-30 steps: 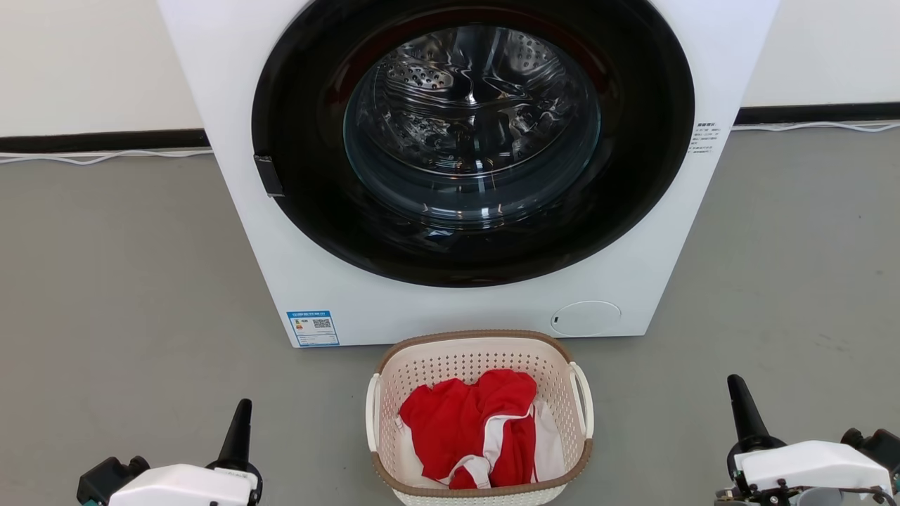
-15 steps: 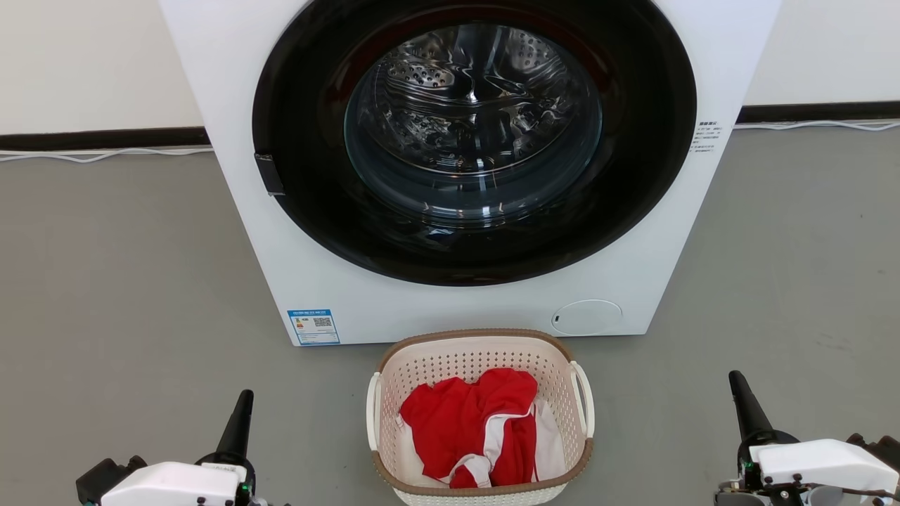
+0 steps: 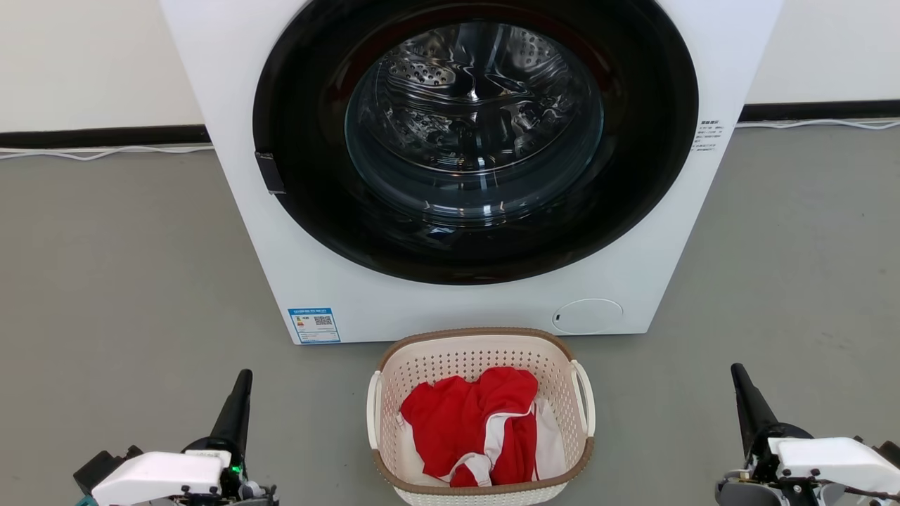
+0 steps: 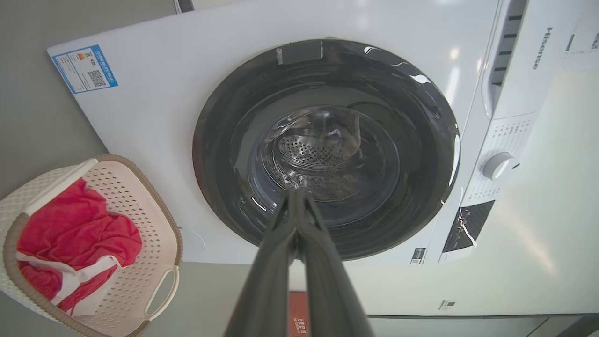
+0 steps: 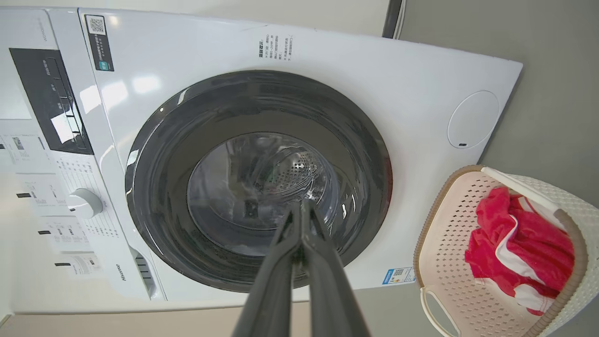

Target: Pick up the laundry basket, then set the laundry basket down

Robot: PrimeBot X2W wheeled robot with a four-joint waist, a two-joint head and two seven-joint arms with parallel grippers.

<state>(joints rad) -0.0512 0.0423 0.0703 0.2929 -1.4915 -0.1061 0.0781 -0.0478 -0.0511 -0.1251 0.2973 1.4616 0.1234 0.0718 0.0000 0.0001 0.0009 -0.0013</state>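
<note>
Since a second ago, both sets of fingertips have crept slightly higher in the head view. The left gripper (image 3: 241, 376) is at 7 o'clock and the right gripper (image 3: 736, 369) at 5 o'clock, each with its fingers pressed together and holding nothing. The laundry basket (image 3: 470, 355) has stayed on the grey floor (image 3: 126, 281) at 6 o'clock, with a red-and-white garment (image 3: 467, 418) inside. Floor separates it from both grippers. The washing machine (image 3: 422, 309) stands just beyond, at the basket's 12 o'clock.

Grey floor (image 3: 126, 281) bears washing machine (image 3: 450, 309) and laundry basket (image 3: 464, 358) (close together).
</note>
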